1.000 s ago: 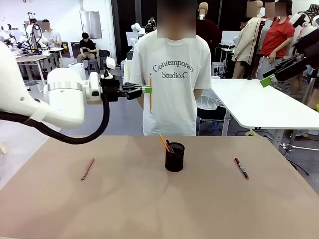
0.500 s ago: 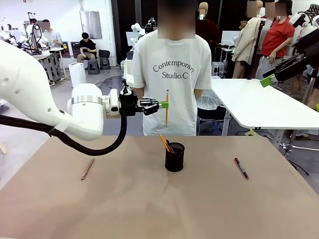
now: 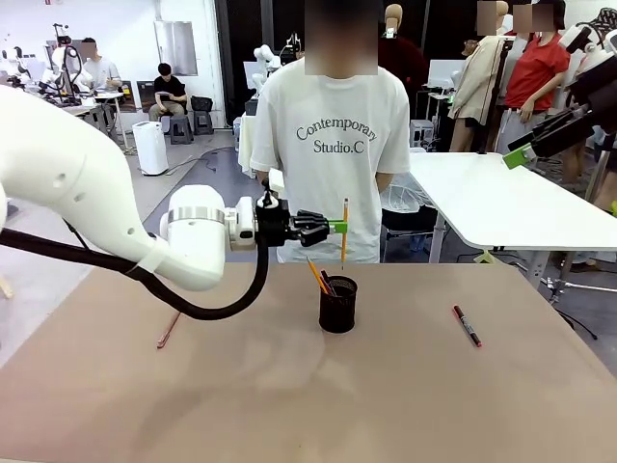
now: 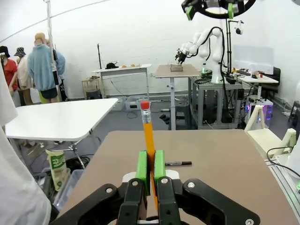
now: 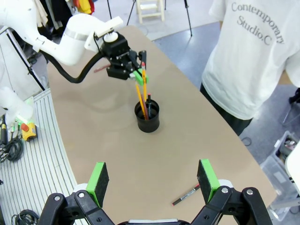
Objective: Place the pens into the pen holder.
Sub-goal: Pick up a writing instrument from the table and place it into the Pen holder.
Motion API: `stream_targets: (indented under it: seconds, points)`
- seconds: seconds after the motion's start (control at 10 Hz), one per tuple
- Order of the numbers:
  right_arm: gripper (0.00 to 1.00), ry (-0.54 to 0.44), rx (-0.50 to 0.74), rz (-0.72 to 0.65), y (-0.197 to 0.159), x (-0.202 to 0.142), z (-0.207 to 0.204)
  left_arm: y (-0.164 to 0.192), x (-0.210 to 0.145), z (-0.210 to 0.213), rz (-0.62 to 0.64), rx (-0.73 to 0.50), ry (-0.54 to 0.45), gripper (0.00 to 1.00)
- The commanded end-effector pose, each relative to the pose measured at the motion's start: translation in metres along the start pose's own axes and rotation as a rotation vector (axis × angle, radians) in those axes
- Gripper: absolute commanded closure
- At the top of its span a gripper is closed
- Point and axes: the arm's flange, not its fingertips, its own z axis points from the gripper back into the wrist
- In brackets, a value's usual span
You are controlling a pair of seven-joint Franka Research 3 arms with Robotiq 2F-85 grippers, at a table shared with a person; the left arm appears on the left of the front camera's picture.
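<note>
1. The table (image 3: 289, 405) has a plain brown top, with a person (image 3: 333, 145) standing at the far edge, arms down. The cup sits near its middle, and two loose pens lie well apart from it, one on each side.
2. The left gripper (image 3: 338, 228) is clamped on the yellow-orange pencil (image 3: 343, 217), green pads pinching it at about mid-shaft. The pencil hangs upright, red eraser end up, its tip just above the cup's mouth and not yet inside, as far as the front view shows.
3. The right gripper (image 5: 153, 180) hangs high over the table with its jaws spread wide and nothing between them.
4. The pen holder (image 3: 337, 309) is a black wire-mesh cup standing upright. It already contains an orange pencil (image 3: 317, 274) leaning toward the robot's left and at least one dark pen (image 3: 328, 283) (exact count inside not readable).
5. The red-and-black marker (image 3: 467, 326) lies flat on the robot's right of the cup, well apart from it.
6. The reddish-pink pen (image 3: 169, 328) is thin and lies flat on the robot's left, also well apart.
7. Progress, as a judgement: one stick is in mid-delivery and needs only lowering and release. The marker and the pink pen are not yet picked up, so only these two are left after it.
</note>
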Motion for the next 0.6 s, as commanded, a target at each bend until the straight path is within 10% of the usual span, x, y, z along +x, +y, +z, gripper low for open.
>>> stream_targets:
  seconds: [0.0, 0.5]
  points:
    - [0.0, -0.012, 0.003, 0.005, 0.001, 0.001, -0.001, -0.006, -0.012, -0.005, 0.045, -0.024, -0.022, 1.0]
    - [0.0, -0.012, 0.003, 0.005, 0.001, 0.001, -0.001, -0.009, -0.028, -0.006, 0.054, -0.036, -0.004, 1.0]
